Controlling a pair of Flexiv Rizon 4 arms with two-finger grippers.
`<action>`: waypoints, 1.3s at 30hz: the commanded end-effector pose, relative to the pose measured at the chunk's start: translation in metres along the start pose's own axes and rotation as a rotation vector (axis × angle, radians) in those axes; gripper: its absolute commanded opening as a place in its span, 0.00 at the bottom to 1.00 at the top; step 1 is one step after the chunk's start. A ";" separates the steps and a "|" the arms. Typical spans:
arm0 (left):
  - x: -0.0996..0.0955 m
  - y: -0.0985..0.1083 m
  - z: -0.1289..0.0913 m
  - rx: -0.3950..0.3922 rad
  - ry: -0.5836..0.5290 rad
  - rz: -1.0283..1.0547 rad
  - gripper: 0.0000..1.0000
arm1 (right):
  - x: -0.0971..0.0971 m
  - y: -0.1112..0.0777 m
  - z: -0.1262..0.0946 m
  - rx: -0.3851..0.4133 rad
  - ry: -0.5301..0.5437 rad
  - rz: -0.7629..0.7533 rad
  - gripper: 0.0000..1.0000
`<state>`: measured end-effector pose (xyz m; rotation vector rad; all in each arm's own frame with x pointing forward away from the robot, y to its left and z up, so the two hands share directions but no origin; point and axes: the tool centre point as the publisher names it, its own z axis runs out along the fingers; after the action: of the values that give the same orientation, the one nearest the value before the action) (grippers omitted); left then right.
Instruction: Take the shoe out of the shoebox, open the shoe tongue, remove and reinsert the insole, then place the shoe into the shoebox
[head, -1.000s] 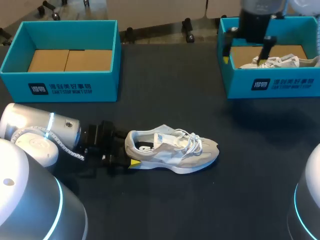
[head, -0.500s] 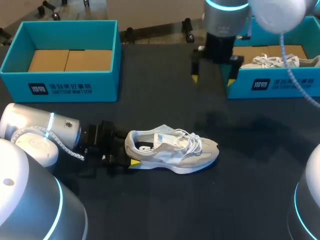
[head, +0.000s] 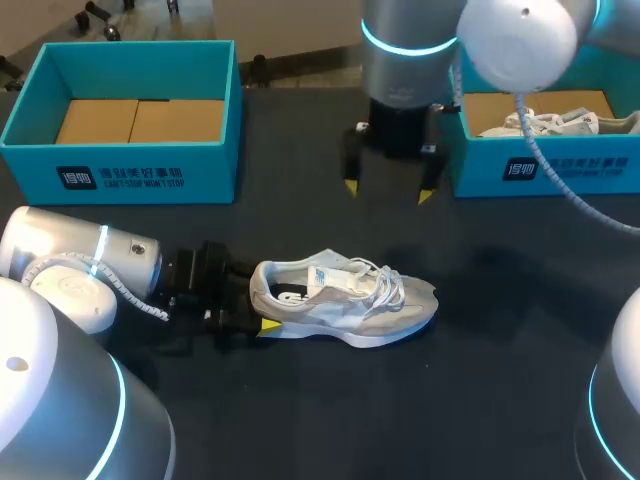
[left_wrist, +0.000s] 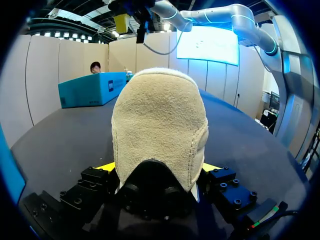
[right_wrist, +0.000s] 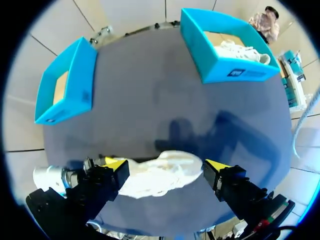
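Right pincer (head: 388, 190), fingers spread and empty, has swung away from the right-hand shoebox (head: 545, 170) and now hangs over the surface (head: 300, 420) beyond the shoe (head: 345, 300). Left pincer (head: 255, 300) pinches the heel, so opening the tongue looks next.

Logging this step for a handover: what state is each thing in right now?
shoe: upright on table, heel gripped.
left gripper: shut on shoe's heel.
right gripper: open, empty, above table.
left shoebox: open, no shoe inside.
right shoebox: open, another shoe inside.
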<state>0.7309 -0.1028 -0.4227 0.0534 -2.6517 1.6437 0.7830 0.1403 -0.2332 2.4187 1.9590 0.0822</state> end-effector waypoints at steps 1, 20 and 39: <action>0.000 0.000 0.001 -0.004 0.003 -0.001 0.00 | 0.005 0.000 0.005 0.006 -0.003 0.003 1.00; 0.000 0.000 0.001 -0.004 0.003 -0.001 0.00 | 0.005 0.000 0.005 0.006 -0.003 0.003 1.00; 0.000 0.000 0.001 -0.004 0.003 -0.001 0.00 | 0.058 -0.056 0.025 0.055 -0.008 0.028 1.00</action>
<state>0.7309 -0.1028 -0.4227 0.0533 -2.6516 1.6438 0.7472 0.1941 -0.2559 2.4904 1.9665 0.0249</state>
